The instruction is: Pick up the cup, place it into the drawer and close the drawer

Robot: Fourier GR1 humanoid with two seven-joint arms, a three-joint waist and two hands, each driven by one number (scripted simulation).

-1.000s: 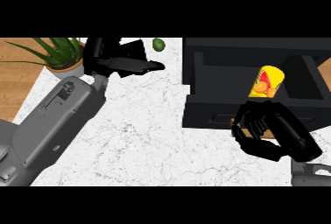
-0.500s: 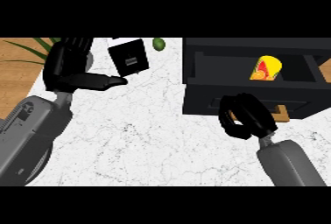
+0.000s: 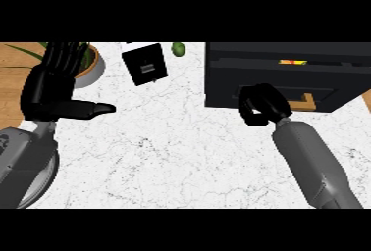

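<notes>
Touching the drawer [image 3: 225,93] front, right robot hand [image 3: 262,105]; cup [image 3: 293,62] sliver inside.

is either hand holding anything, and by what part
Nothing is held. The right hand is curled against the drawer front, beside its handle; the left hand is open at the left. The cup lies inside the drawer.

Looks like a home kitchen. Told by a white marble-veined counter [image 3: 167,162], a black drawer cabinet [image 3: 290,54] with a tan handle [image 3: 308,102] far right, a potted plant [image 3: 91,68] far left beside wood flooring [image 3: 14,63], and a small green fruit [image 3: 178,48] at the far edge.
</notes>
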